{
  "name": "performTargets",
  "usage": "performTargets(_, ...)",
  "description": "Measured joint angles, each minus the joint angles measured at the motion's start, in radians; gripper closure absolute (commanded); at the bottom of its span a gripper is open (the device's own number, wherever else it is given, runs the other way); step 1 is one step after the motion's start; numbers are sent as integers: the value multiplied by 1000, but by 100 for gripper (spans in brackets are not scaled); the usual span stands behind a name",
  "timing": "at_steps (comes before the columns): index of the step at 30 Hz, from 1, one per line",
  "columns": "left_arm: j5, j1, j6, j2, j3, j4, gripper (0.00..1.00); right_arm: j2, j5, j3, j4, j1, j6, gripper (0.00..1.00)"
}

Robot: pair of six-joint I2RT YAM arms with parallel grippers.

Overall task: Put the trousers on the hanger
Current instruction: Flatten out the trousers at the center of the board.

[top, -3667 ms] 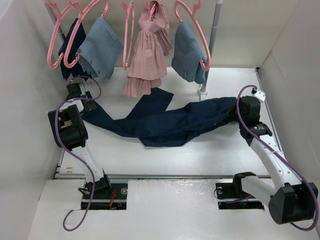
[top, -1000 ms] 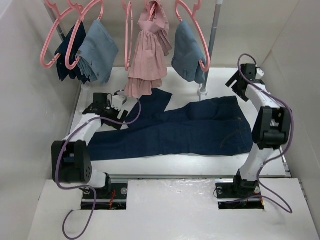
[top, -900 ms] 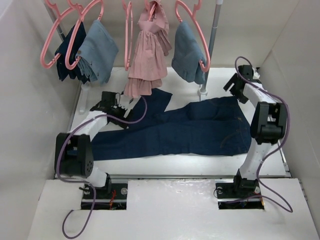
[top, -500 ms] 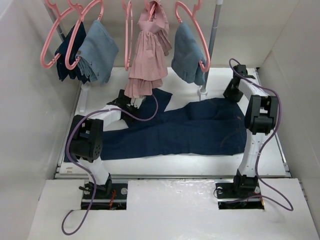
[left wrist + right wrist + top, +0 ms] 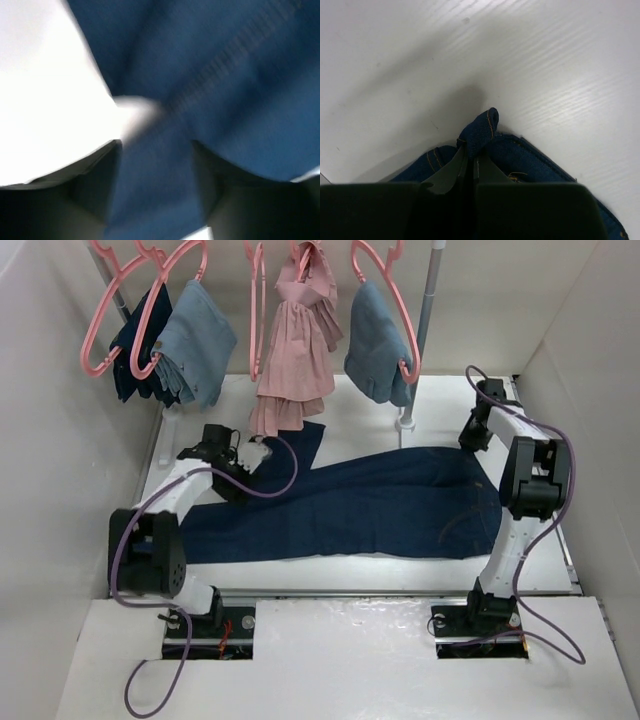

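A second ago both claws hung spread above the cloth; now only the right has closed on it. The right claw sits at the waist end, toward 3 o'clock on the tabletop. Its wrist view shows the fingers pressed together with a nub of orange-stitched waistband poking out between them. The left claw is near 10 o'clock, just above the leg that angles up toward 11. Its wrist view is blurred, yet dark blue cloth runs between the two fingers, which stand open over that leg. The trousers lie flat across the middle of the tabletop, waist at 3 o'clock and leg ends at 9, far smoother than the crumpled heap of a few seconds back. The angled leg also looks drawn in narrower than half a second ago. The grip at the waist end suggests the spreading is done and a lift or fold comes next. The hanger, judged to be the empty pink one at 11 o'clock on the rack, is untouched and well apart from the cloth.
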Motion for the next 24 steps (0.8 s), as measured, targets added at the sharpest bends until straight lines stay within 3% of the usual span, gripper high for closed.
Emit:
performTargets(1,34,14,40,-31,3,-66,26,-15,8,-15,6,2,-7,100)
performTargets(4,118,30,48,-92,3,-124,26,-47,43,-32,12,18,-23,100)
performTargets(7,133,47,-66,-75,8,-10,26,-59,66,-33,29,60,-30,100)
performTargets(14,27,39,-383,255,209,252,25,-81,60,-55,68,111,-31,100)
performTargets(20,-68,-46,-446,362,217,367,24,-164,59,-105,82,109,-31,100)
performTargets(21,-97,-61,-448,373,217,377,27,-177,59,-112,84,109,-30,100)
performTargets(22,-122,-75,-454,380,219,389,41,-190,59,-119,87,110,-27,100)
performTargets(24,-171,-97,-455,380,219,404,57,-208,58,-125,88,109,-23,100)
